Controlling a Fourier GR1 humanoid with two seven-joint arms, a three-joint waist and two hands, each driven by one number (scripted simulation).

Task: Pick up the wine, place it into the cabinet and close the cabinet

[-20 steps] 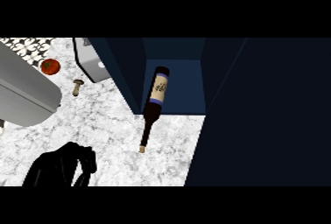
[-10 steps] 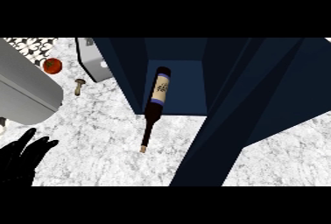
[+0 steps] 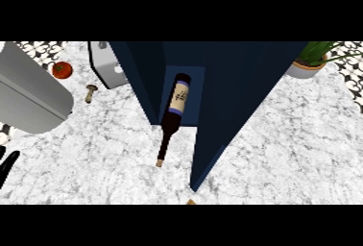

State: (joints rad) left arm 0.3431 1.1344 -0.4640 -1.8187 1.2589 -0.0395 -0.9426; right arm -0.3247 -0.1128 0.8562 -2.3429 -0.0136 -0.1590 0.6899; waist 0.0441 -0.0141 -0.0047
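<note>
One wine [image 3: 175, 109] lying half inside cabinet [image 3: 234, 96], neck out over counter [image 3: 92, 153]; glass likely heavy, slippery, breakable, best taken round body; left hand [image 3: 6, 163] at edge, fingers straight.

wine bottle [image 3: 175, 114]: dark, lying, neck outward | cabinet [image 3: 212, 81]: navy, door ajar
</note>
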